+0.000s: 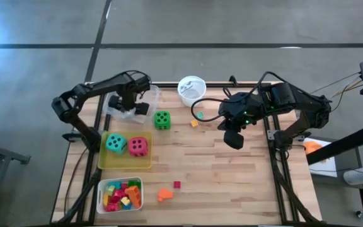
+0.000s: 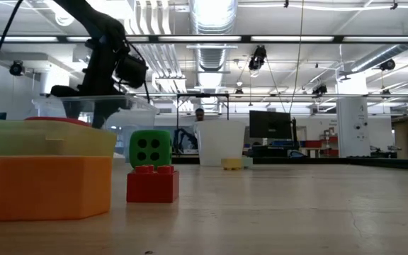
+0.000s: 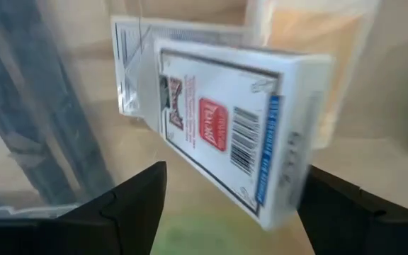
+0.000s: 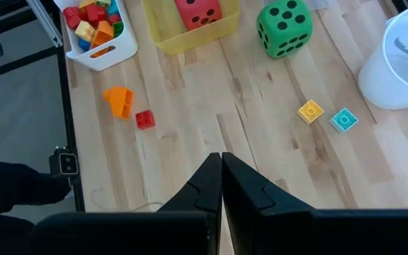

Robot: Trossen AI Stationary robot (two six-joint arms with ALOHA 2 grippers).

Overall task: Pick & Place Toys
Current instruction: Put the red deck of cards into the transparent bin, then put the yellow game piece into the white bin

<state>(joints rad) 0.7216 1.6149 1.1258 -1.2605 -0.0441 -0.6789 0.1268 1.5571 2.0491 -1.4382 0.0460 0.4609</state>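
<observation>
Two grippers appear. Left gripper [image 1: 128, 104], over the clear tray [image 1: 150, 94] at the table's [image 1: 219, 164] far left, has its fingers [image 3: 129, 205] spread, with a card pack [image 3: 236, 134] lying tilted between and just beyond them; whether they touch the pack cannot be told. A second pack [image 3: 129, 71] lies partly under the first. Right gripper [image 4: 222, 177], fingers pressed together and holding nothing, hangs above bare wood right of centre.

Green die [image 1: 162, 119] stands just right of the clear tray. Teal die [image 1: 115, 143] and red die [image 1: 138, 147] sit side by side in the yellow tray [image 1: 125, 162]. White bin [image 1: 101, 195], at the near left corner, holds mixed blocks [image 1: 122, 194]. Loose on the table: an orange block [image 1: 164, 195] and a red block [image 1: 177, 185] near the bin; a yellow block [image 4: 310, 111] and a teal block [image 4: 344, 120] near the white cup [image 1: 191, 89].
</observation>
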